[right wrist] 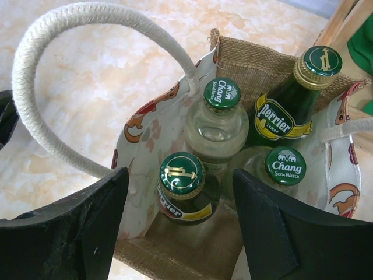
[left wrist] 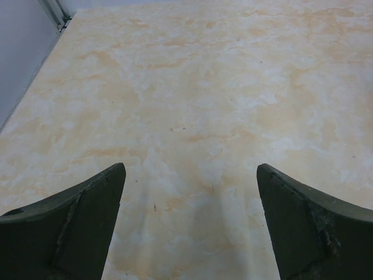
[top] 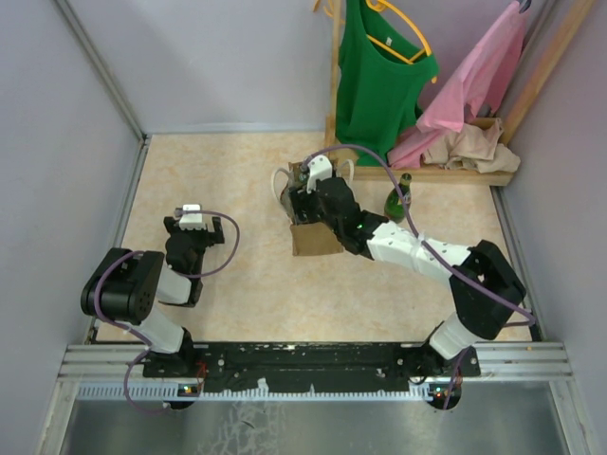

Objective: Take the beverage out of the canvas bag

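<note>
The canvas bag (top: pixel 315 239) stands upright mid-table, with tan burlap walls (right wrist: pixel 245 64) and white rope handles (right wrist: pixel 52 35). Inside it are two green Perrier bottles, one near (right wrist: pixel 182 174) and one far (right wrist: pixel 317 64), and two clear Chang soda water bottles (right wrist: pixel 222 94) (right wrist: pixel 285 166). My right gripper (top: pixel 308 204) is over the bag's mouth. In the right wrist view it (right wrist: pixel 180 175) is open, with its jaws on either side of the near Perrier cap and not touching it. My left gripper (top: pixel 193 224) (left wrist: pixel 190 169) is open and empty, low over bare table to the bag's left.
Another green bottle (top: pixel 398 201) stands on the table just right of the bag. A wooden rack (top: pixel 446 173) at the back right holds a green shirt (top: pixel 384 76) and a pink garment (top: pixel 474 76). Walls enclose the table on the left, back and right.
</note>
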Robot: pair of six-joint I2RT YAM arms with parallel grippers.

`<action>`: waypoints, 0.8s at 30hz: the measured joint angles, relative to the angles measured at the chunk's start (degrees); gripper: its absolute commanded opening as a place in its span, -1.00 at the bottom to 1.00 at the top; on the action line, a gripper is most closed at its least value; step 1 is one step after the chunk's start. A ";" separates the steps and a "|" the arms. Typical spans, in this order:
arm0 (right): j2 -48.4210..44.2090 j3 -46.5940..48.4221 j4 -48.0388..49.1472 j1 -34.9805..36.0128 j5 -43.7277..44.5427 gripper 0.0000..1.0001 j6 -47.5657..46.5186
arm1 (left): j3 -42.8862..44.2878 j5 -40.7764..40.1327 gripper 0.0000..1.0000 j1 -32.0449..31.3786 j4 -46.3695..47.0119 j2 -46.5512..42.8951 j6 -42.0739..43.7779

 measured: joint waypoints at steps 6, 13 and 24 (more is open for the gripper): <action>2.08 1.18 1.79 0.00 1.49 0.35 -0.52 | 0.00 0.00 1.00 0.00 0.00 0.00 0.00; 3.87 1.18 2.71 0.02 2.45 0.26 -0.61 | 0.00 -0.02 1.00 0.00 0.00 0.00 0.00; 4.37 1.18 3.65 0.02 3.89 0.17 -0.85 | 0.00 0.00 1.00 0.00 0.00 0.00 0.00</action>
